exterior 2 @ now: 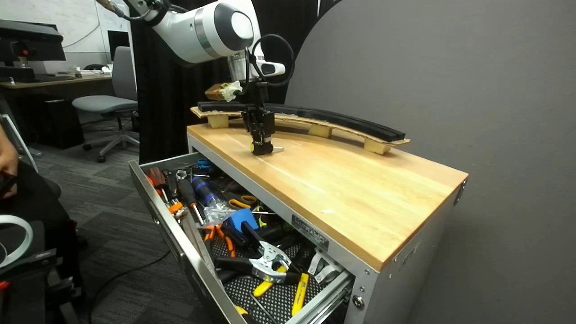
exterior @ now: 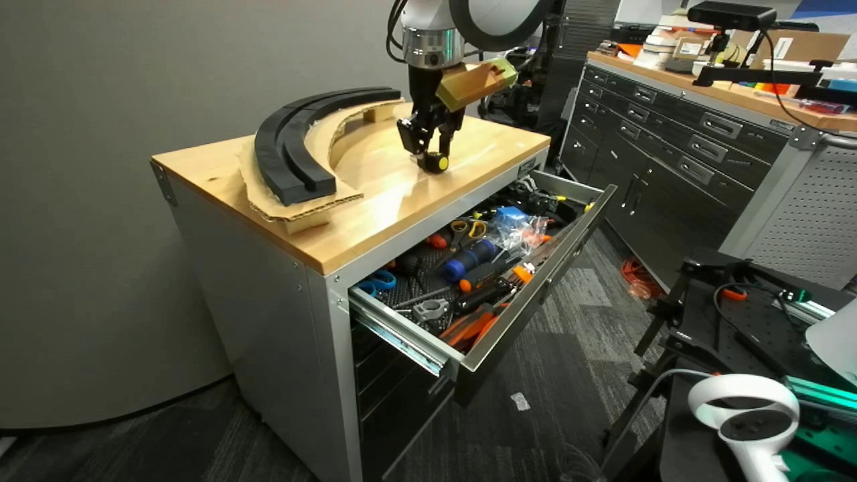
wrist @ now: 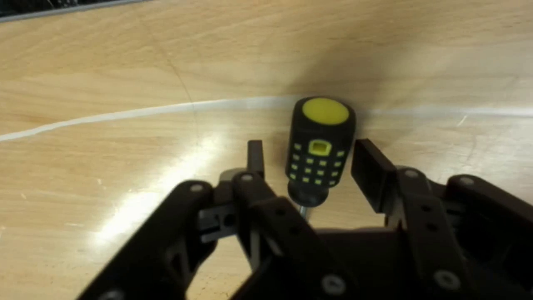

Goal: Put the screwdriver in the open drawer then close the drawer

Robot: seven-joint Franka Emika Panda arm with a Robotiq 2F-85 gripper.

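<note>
The screwdriver [exterior: 438,163], stubby with a black-and-yellow handle, lies on the wooden cabinet top, also seen in an exterior view [exterior 2: 262,149]. In the wrist view the screwdriver [wrist: 318,154] has its yellow end cap toward the top and its thin shaft toward the gripper body, partly hidden. My gripper [wrist: 309,160] is open, with one finger on each side of the handle; a gap shows on the left, and the right finger is close to it. The drawer [exterior: 541,280] is pulled out, in both exterior views [exterior 2: 189,253], and holds many tools.
Curved black pieces [exterior: 288,147] on cardboard stand along the back of the cabinet top [exterior 2: 342,198]. A dark tool chest [exterior: 669,140] stands beyond the cabinet. A black cart [exterior: 723,335] with a white controller [exterior: 750,408] is in front. A person's hand [exterior 2: 8,164] shows at the edge.
</note>
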